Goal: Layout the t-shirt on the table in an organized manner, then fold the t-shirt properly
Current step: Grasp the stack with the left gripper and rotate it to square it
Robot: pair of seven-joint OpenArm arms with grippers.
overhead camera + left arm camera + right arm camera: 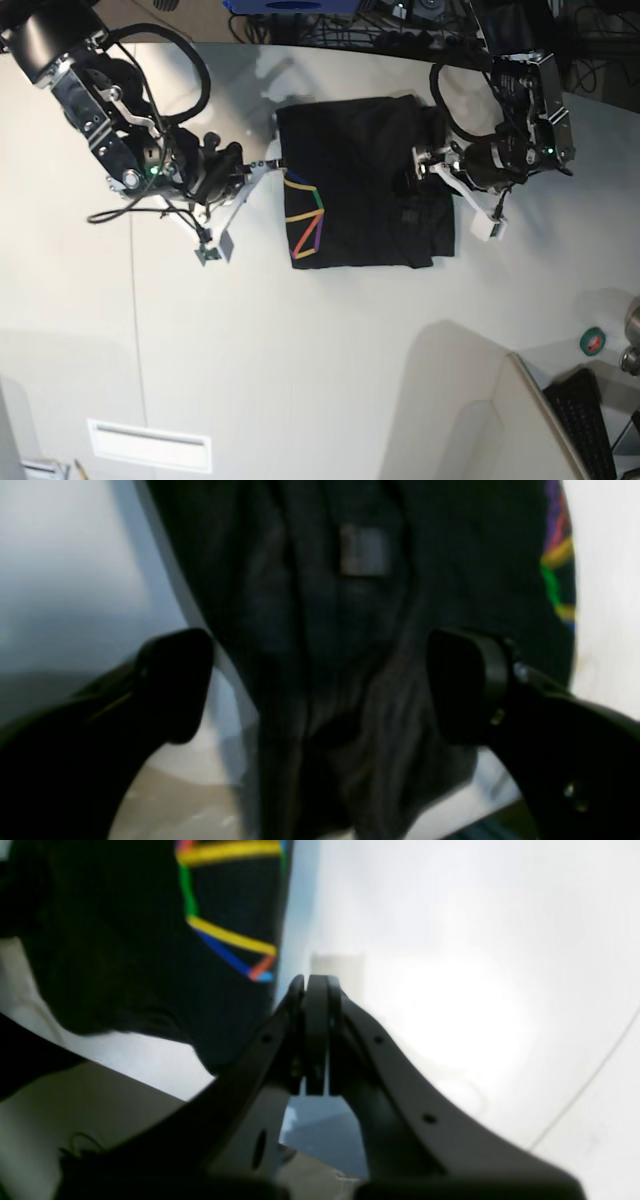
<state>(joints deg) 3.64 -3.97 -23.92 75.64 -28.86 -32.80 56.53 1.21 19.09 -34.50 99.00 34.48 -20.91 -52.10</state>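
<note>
The black t-shirt (360, 185) lies folded into a rough rectangle on the off-white table (300, 350), its rainbow line graphic (305, 225) near its left edge. My left gripper (420, 168) hangs over the shirt's right edge. In the left wrist view this gripper (320, 680) is open, its fingers (175, 680) wide apart over wrinkled cloth (310, 630), below the small dark tag (364, 550). My right gripper (316, 982) is shut with nothing between its tips, just beside the shirt's edge (150, 940). In the base view it (268, 165) sits at the shirt's left edge.
A green tape roll (592, 342) and a black keyboard (590, 420) sit at the lower right on the table. Cables run along the back edge (400, 30). A thin seam (135, 300) crosses the tabletop on the left, with a white slot (150, 445) near the front.
</note>
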